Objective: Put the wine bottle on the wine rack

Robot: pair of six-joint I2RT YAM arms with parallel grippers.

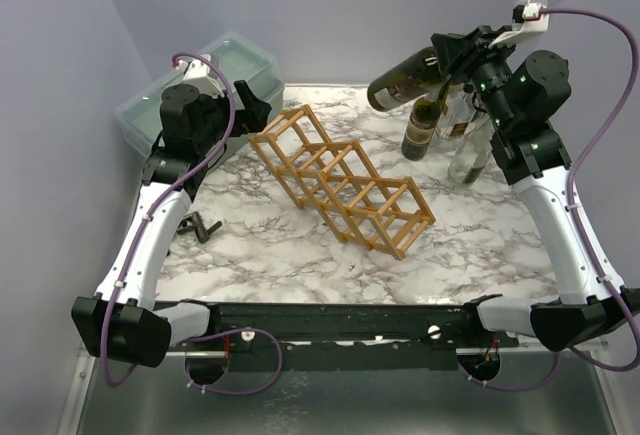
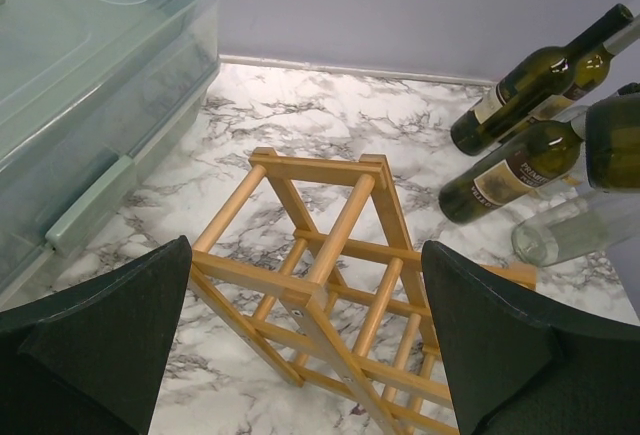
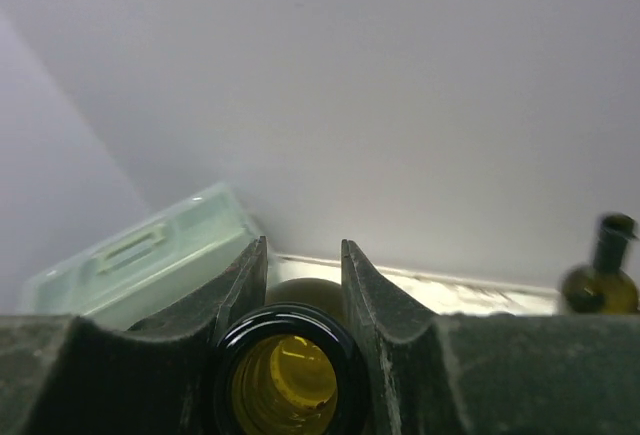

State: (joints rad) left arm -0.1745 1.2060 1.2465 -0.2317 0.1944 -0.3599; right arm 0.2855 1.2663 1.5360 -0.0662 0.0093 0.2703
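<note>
Across most of the top view spreads a white-and-grey marble-patterned table (image 1: 250, 255), with a translucent pale-green plastic lidded bin (image 1: 215, 75) at the upper left of the frame. Through the centre, running diagonally from upper left to lower right, lies the light-brown wooden lattice wine rack (image 1: 340, 180); every cell I can see is empty. At the upper right a dark green glass wine bottle (image 1: 405, 80) hangs in the air, well apart from the rack. It is tipped close to horizontal, with its base toward the left of the frame. Just beneath it a cluster of other bottles (image 1: 430, 125) stands on the table.

The right gripper (image 1: 452, 55) is clamped round the bottle's neck. Its wrist view shows a finger pressed on either side of the uncorked mouth. The left gripper (image 2: 305, 255) is spread wide with nothing in it and hovers over the upper-left end of the rack.

To my eye the step in hand is carrying the bottle over to a cell. Done well, the bottle comes down base-first with its length lined up along the cell's opening. It should clear the standing bottles on the way and slide in gently, since the light rack looks easy to shove. The free gripper seems well placed to steady it.
</note>
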